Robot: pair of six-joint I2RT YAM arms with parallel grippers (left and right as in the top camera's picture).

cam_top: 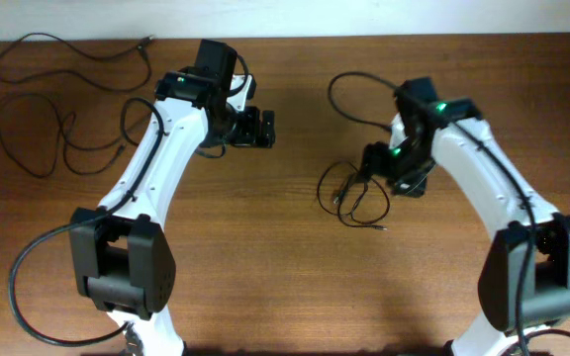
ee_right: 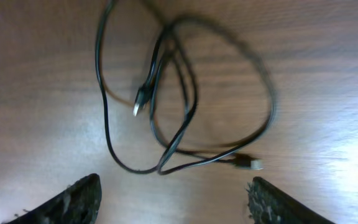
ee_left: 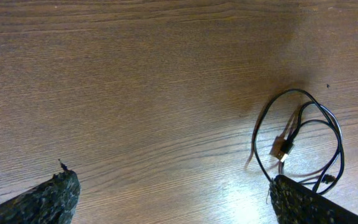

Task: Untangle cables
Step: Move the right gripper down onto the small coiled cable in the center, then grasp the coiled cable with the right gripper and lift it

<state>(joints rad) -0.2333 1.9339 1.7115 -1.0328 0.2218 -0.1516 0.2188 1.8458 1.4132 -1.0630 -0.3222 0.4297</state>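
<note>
Two loose cables (cam_top: 119,150) are lying spread at the far left of the tabletop (cam_top: 285,287). One looped cable (ee_right: 140,99) is lying just ahead of the right end effector (ee_right: 176,205), the nearer one. Its fingers are standing apart and gripping nothing. The cable's nearest strand is running crosswise to the gap. The left end effector (ee_left: 179,208) is gaping wide, well apart.

"Where are they lying?"

"The first cable (cam_top: 97,55), thin and black, is trailing along the far-left back of the table (cam_top: 285,297), with its silvery tip (cam_top: 147,42) pointing right. The second cable (cam_top: 67,129) is sprawling in loose loops just in front of it."

"And the other one?"

"The third cable (ee_right: 107,134) is sitting right of the middle, crossing over itself. One plug (ee_right: 139,104) is lying inside the coil and the end plug (ee_right: 253,163) is poking out."
</note>
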